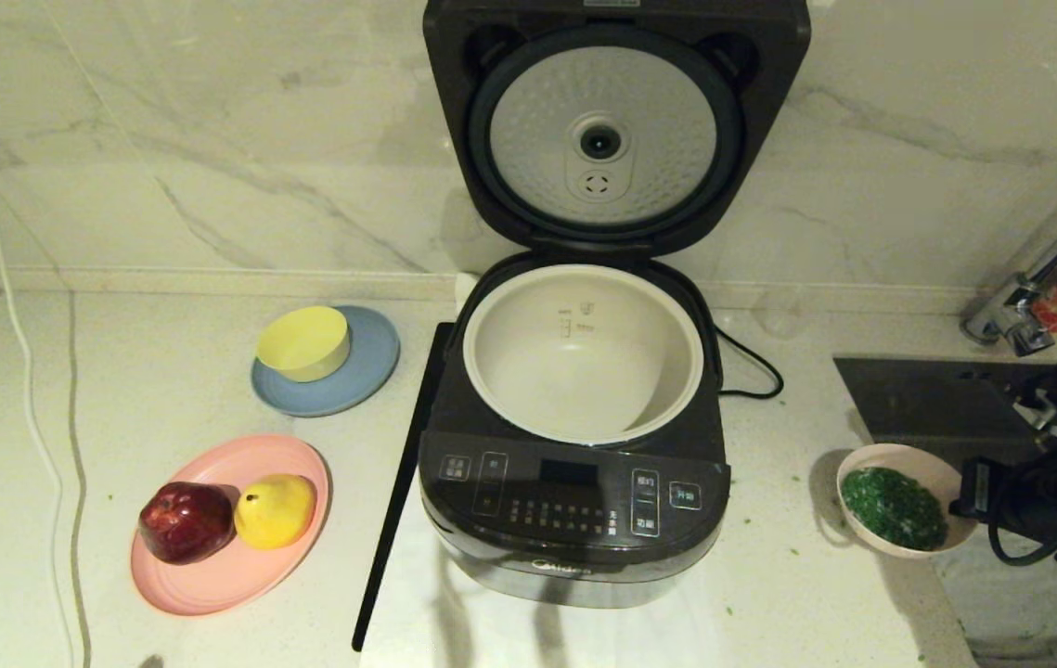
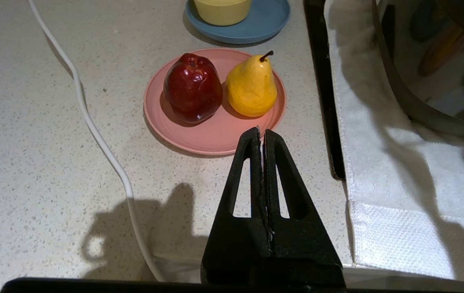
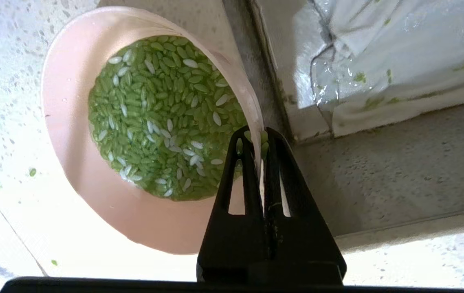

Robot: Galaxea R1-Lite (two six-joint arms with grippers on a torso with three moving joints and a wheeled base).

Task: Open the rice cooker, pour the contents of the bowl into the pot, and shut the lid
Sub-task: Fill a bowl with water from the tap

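Observation:
The dark rice cooker stands in the middle of the counter with its lid raised upright, the dimpled silver disc facing me. The off-white pot inside holds nothing. To its right on the counter sits the pale pink bowl, filled with green and white grain-like contents. My right gripper is shut on the bowl's right rim, one finger inside and one outside. My left gripper hangs shut and empty over the counter before the pink plate.
A pink plate with a red apple and yellow pear lies left of the cooker. Behind it a yellow bowl sits on a blue plate. A sink and tap are at right. A white cable runs at left.

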